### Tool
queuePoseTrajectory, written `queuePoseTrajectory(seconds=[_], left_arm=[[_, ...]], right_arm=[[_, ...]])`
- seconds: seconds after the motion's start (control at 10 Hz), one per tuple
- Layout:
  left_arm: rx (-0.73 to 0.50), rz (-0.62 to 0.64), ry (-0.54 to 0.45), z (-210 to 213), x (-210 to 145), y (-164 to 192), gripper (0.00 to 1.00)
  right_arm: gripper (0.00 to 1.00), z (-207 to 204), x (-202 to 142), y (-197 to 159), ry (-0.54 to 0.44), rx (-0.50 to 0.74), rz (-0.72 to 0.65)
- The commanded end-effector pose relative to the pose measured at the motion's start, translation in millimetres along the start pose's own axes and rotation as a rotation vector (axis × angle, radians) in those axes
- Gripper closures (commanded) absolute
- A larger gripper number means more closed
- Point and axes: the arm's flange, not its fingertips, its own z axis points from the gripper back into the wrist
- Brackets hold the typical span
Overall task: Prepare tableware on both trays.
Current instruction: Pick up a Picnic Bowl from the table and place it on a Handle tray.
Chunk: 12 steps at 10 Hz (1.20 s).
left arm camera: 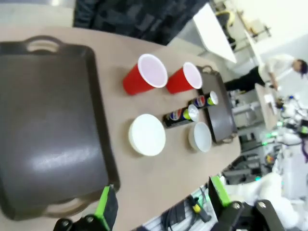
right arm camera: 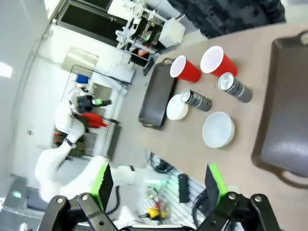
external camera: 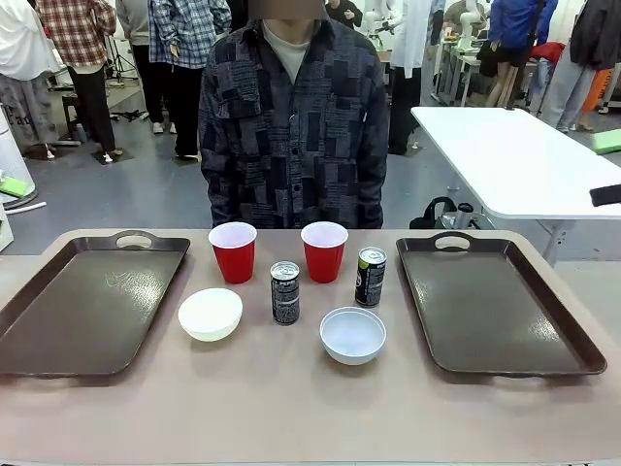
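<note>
Two dark brown trays lie flat on the table, one at the left (external camera: 87,311) and one at the right (external camera: 495,311), both bare. Between them stand two red cups (external camera: 233,252) (external camera: 324,250), two dark cans (external camera: 284,292) (external camera: 370,277) and two white bowls (external camera: 211,314) (external camera: 352,334). My left gripper (left arm camera: 161,199) hangs open high above the near edge of the left tray (left arm camera: 48,120), holding nothing. High over the table's near side, my right gripper (right arm camera: 159,185) is open too, with the right tray (right arm camera: 284,96) and a bowl (right arm camera: 218,130) below it.
A person (external camera: 291,126) in a dark patterned shirt stands at the far edge of the table, hands out of sight. A white table (external camera: 514,160) stands behind at the right. Bare tabletop (external camera: 291,408) runs along the near side.
</note>
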Motion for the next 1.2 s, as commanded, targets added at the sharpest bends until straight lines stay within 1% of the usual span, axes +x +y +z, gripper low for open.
queuePoseTrajectory(seconds=[0.0,0.1,0.2,0.3,0.4,0.7,0.8,0.9,1.0,1.1], left_arm=[[0.016,-0.014,-0.011,-12,-30,11,0.00],[0.000,-0.009,-0.043,-12,-34,14,0.00],[-0.013,-0.007,-0.075,-11,-31,19,0.00],[-0.007,0.004,-0.082,-7,-27,27,0.00],[-0.012,0.013,-0.076,-2,-24,32,0.00],[0.025,0.002,0.094,7,-12,37,0.00],[0.036,0.005,0.120,12,-13,38,0.00],[0.050,-0.021,0.166,10,-13,35,0.00],[0.077,-0.052,0.169,10,-15,27,0.00],[0.020,0.027,0.121,0,-16,36,0.00]], right_arm=[[0.00,-40,-61,-50,0.030,-0.020,-0.099],[0.00,-55,-59,-56,0.064,-0.011,-0.124],[0.00,-67,-50,-66,0.108,-0.019,-0.157],[0.00,-77,-42,-75,0.141,-0.037,-0.187],[0.00,-81,-38,-80,0.152,-0.052,-0.202],[0.00,-73,-34,-87,0.117,-0.126,-0.227],[0.00,-69,-34,-85,0.106,-0.161,-0.222],[0.00,-67,-34,-81,0.097,-0.222,-0.199],[0.00,-60,11,-87,0.147,-0.135,-0.247],[0.00,-60,11,-87,0.147,-0.135,-0.247]])
